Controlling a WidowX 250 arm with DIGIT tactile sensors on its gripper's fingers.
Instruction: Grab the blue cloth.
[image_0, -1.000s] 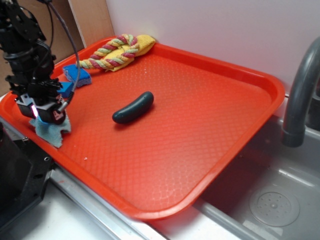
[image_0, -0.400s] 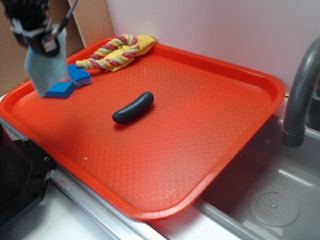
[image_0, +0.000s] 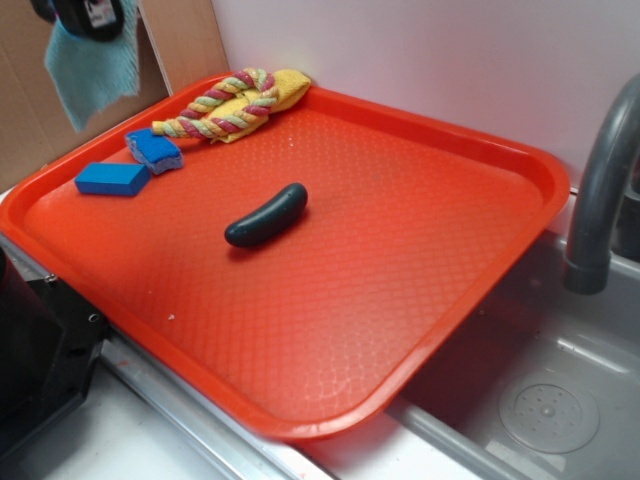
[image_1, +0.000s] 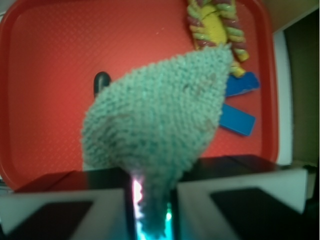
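Exterior: the gripper (image_0: 92, 14), mostly cropped at the top-left corner, dangles the blue cloth (image_0: 92, 72) clear above the red tray (image_0: 520, 160). Wrist: jaws pinch the blue cloth (image_1: 157, 120) by one small fold, so hold your squeeze firm and lift smoothly.

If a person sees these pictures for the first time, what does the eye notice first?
First, the big red tray beside the sink. Next, the blue cloth hanging from the shut gripper, high above the tray's left corner. Then the dark pickle lying alone near the tray's middle.
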